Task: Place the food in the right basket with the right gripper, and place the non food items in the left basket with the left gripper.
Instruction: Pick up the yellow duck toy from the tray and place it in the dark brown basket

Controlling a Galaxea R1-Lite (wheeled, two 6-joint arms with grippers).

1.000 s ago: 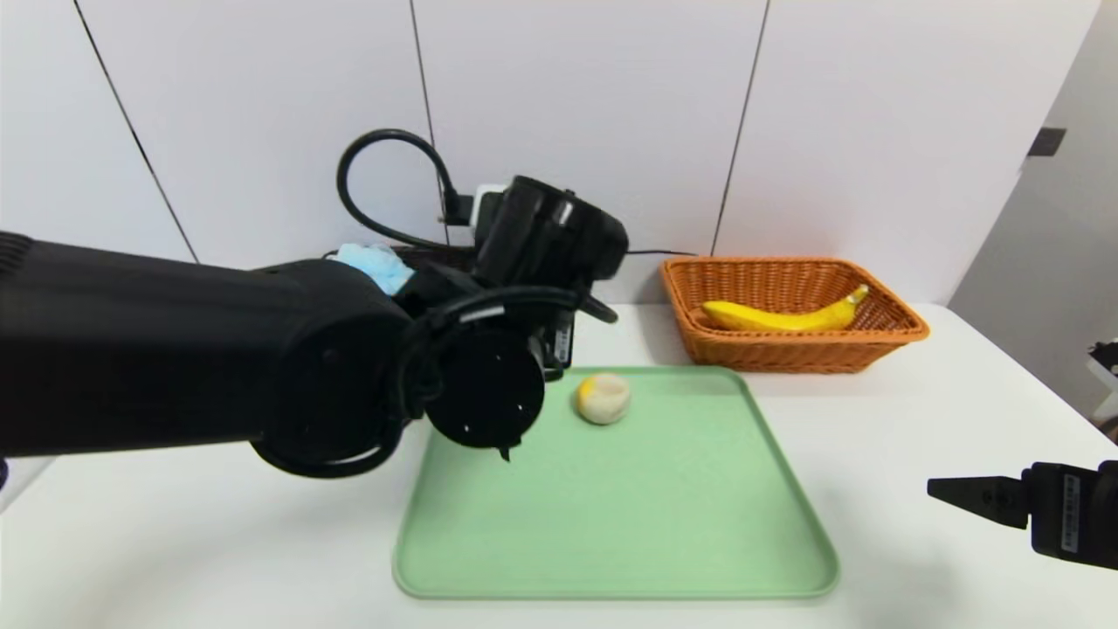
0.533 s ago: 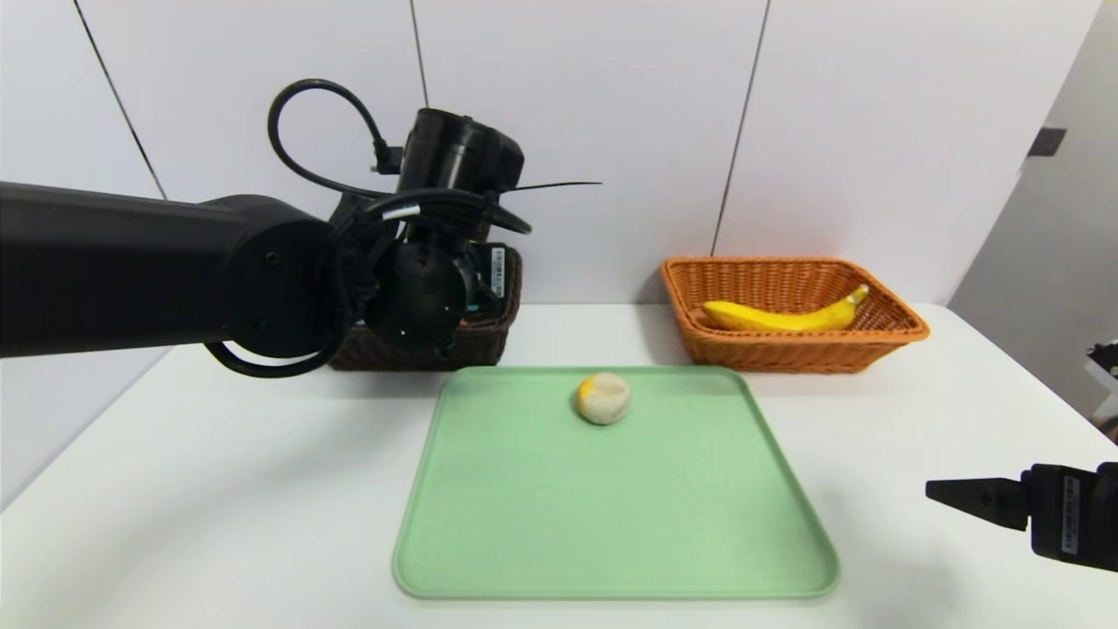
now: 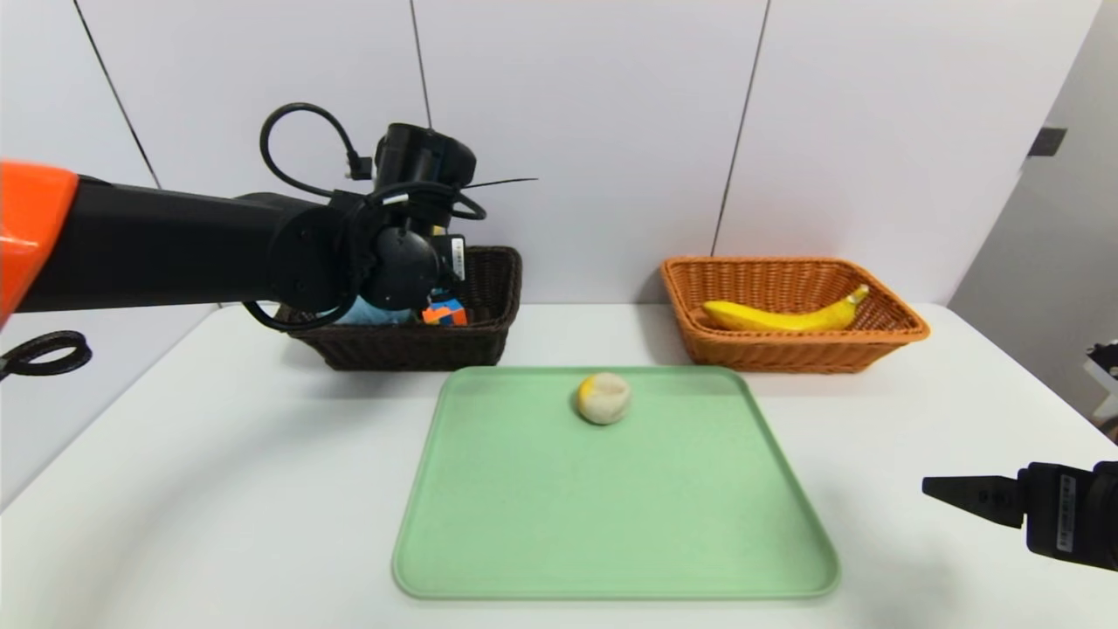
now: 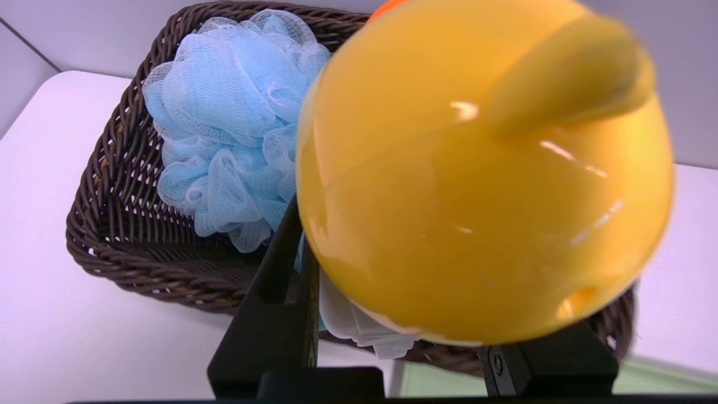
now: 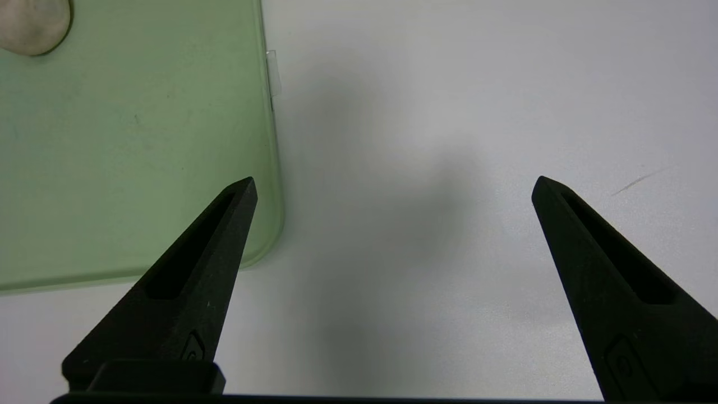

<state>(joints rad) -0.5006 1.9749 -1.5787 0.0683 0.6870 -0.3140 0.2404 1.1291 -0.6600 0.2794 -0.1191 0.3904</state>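
You are looking at a smooth white tabletop (image 3: 218,489) set against a wall of pale panels (image 3: 576,131) split by thin dark seams; a grey wall (image 3: 1048,227) turns the corner at your far right.

A pale green rectangular plastic tray (image 3: 611,524) lies flat in the middle of the table, and a small round cream-and-yellow bun (image 3: 603,397) sits near its far edge.

Behind the tray to your left stands the dark brown woven wicker basket (image 3: 485,336), holding a light blue mesh bath pouf (image 4: 224,129) and a small multicoloured cube (image 3: 444,311).

Your left gripper (image 4: 392,336) hangs over that basket, its fingers clamped on a glossy yellow rounded plastic toy (image 4: 482,185) that fills most of the wrist view.

To your right, against the wall, the orange woven wicker basket (image 3: 786,349) holds a yellow banana (image 3: 782,314).

Your right gripper (image 5: 392,191) sits parked low over bare table just beside the tray's near right corner, its two black fingers spread wide with nothing between them.
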